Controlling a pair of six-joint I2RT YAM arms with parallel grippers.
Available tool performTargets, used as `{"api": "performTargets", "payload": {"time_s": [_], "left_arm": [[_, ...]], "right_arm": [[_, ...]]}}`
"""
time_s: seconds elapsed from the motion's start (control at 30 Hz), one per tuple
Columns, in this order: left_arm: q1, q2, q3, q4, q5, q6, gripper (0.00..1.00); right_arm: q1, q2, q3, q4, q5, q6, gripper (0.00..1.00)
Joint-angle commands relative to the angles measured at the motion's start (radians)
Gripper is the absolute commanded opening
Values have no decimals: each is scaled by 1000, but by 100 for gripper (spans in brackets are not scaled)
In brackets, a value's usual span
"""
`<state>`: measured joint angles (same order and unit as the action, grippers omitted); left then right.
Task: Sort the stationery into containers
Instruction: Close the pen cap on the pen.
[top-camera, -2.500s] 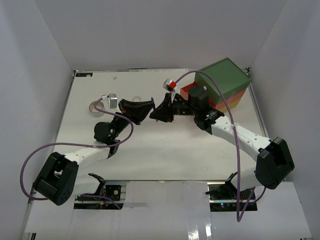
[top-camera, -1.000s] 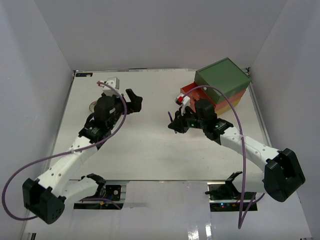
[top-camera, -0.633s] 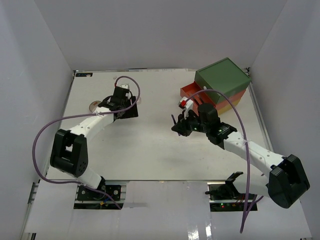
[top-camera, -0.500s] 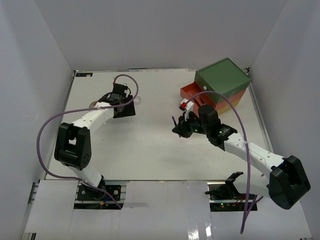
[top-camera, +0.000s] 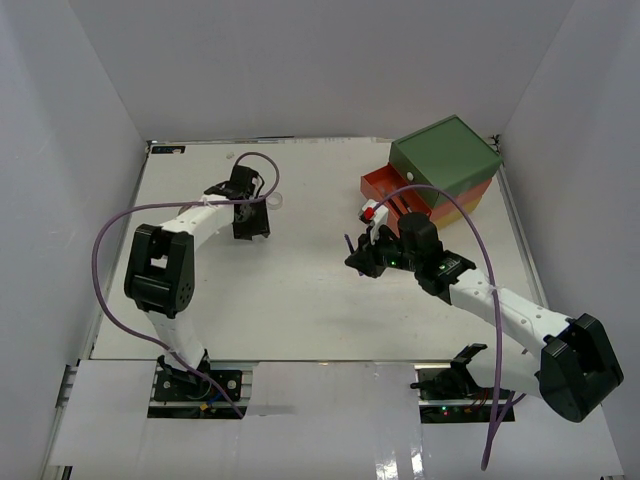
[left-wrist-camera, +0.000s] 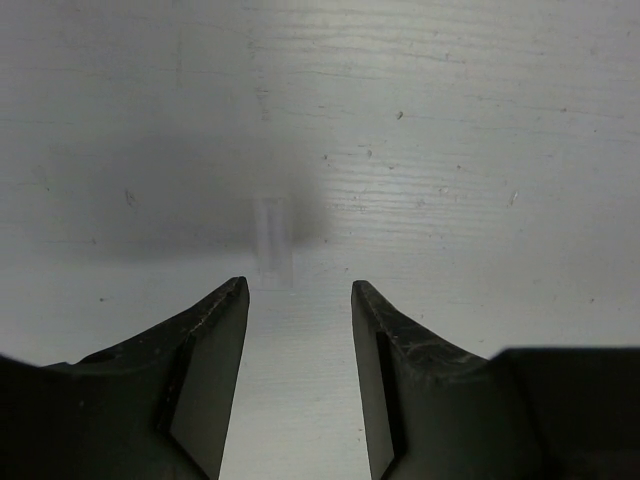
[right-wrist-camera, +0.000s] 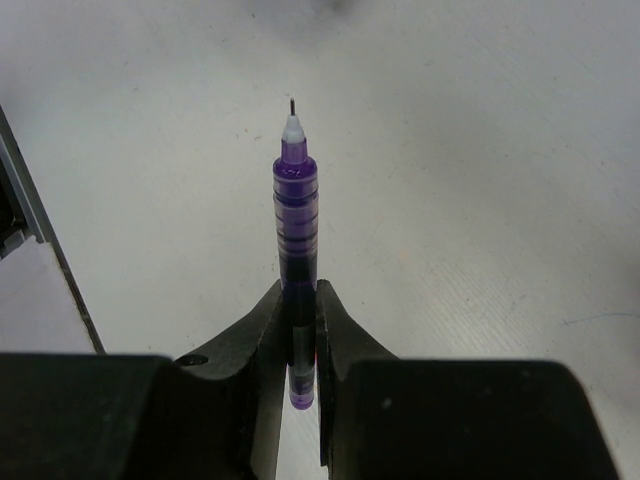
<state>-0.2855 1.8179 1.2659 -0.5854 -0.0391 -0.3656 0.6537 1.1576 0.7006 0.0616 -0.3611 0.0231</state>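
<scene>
Pen (right-wrist-camera: 297, 230), purple, see-through barrel, fine tip with white collar: clamped near its rear end between the fingers of the right gripper (right-wrist-camera: 299, 292), jaws pressed tight against the barrel. Tip pointing up in the wrist camera's view, over bare white table. In the overhead view, same pen (top-camera: 349, 243) standing out as a short dark stick at the front of the right gripper (top-camera: 362, 258), above the table (top-camera: 300, 300), right of centre, near the drawer chest but apart from it.

Drawer chest (top-camera: 445, 155) at the far right corner of the table: green on top, orange-red and yellow bands below. Orange-red drawer (top-camera: 382, 184) pulled out toward table centre; contents not readable from above.

Left gripper (left-wrist-camera: 298, 285) low over the table at far left-centre, fingers apart with a clear gap, nothing touching either pad. Faint translucent shape (left-wrist-camera: 272, 240) on the table surface just ahead of the gap, slightly left of its middle, too blurred to name. From above, left gripper (top-camera: 250, 228) pointing down at the table, arm bent moderately at the elbow, purple cable looping over it. Small clear ring (top-camera: 275, 200) on the table just beside the left wrist; detail too small to tell.
</scene>
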Motion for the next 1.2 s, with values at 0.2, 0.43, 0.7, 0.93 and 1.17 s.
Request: {"api": "performTargets", "payload": {"time_s": [0.2,0.43,0.7,0.93,1.17], "left_arm": [[45,21,69,-2,83,24,50],[51,69,104,-7,97,33,46],[51,106,112,-14,76,40,44],[51,115,107,-25,61,45,43],[51,123,109,-33,71,53,40]], "right_arm": [[-2,-18,-12,53,-2,-11,8],[0,-16,-12,53,1,-11,8],[0,-19,-15,57,-4,-12,8],[0,-18,-16,57,-4,-14,8],[-2,-16,-18,57,-7,-12,8]]}}
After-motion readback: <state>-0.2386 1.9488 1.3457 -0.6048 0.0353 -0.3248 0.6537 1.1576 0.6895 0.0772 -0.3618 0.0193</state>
